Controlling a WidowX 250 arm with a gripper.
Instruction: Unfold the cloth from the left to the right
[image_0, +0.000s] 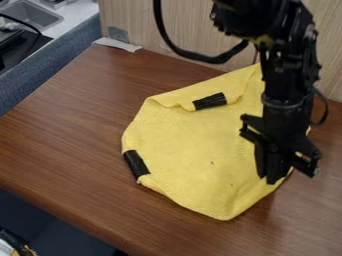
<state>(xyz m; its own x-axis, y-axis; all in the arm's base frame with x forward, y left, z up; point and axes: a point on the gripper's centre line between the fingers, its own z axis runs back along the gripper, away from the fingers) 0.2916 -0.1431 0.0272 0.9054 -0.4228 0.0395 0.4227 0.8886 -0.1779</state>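
Observation:
Over the right side of the yellow cloth hangs my black gripper (270, 175), its lower end at the cloth's right edge; whether it touches the cloth is unclear. The cloth (194, 150) lies on the brown table, with a narrow flap turned over along its upper left edge. One black piece (210, 101) sits on that flap, and another black piece (136, 164) is at the cloth's lower left edge. My arm hides part of the cloth's right and upper right.
The wooden table (80, 125) extends left of and below the cloth. Behind it stands a pale wood-grain panel (180, 30), with a whitish strip (118, 45) at its foot. A grey sink (32, 15) and a dark stove part are beyond the table at the upper left.

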